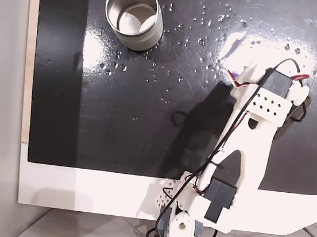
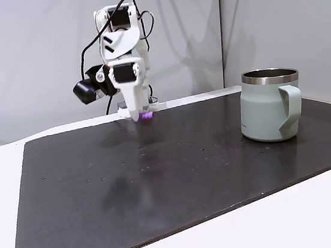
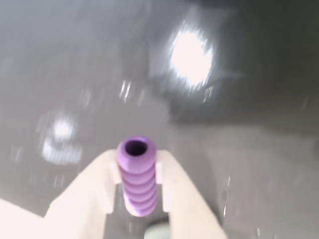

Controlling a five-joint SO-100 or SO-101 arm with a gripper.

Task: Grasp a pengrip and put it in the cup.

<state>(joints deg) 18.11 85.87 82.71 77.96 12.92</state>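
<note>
1. The pengrip [image 3: 136, 177], a short purple ribbed tube, sits pinched between the two white fingers of the gripper [image 3: 137, 191] in the wrist view, its open end facing up toward the camera.

2. In a fixed view from the side, the gripper [image 2: 137, 116] hangs near the far edge of the mat, a speck of purple [image 2: 147, 116] showing at its tip; whether the tube is clear of the surface cannot be told.

3. The cup [image 2: 270, 105], a metal mug with a side handle, stands well apart at the right of that view; from above it sits open and empty at the mat's top left [image 1: 134, 16].

4. The tube looks light, soft and rubbery; its ribs likely help it stay put, and a mid-length pinch across the sides, as here, seems best.

5. Water droplets [image 1: 208, 20] dot the mat, so the surface may be slippery.
</note>
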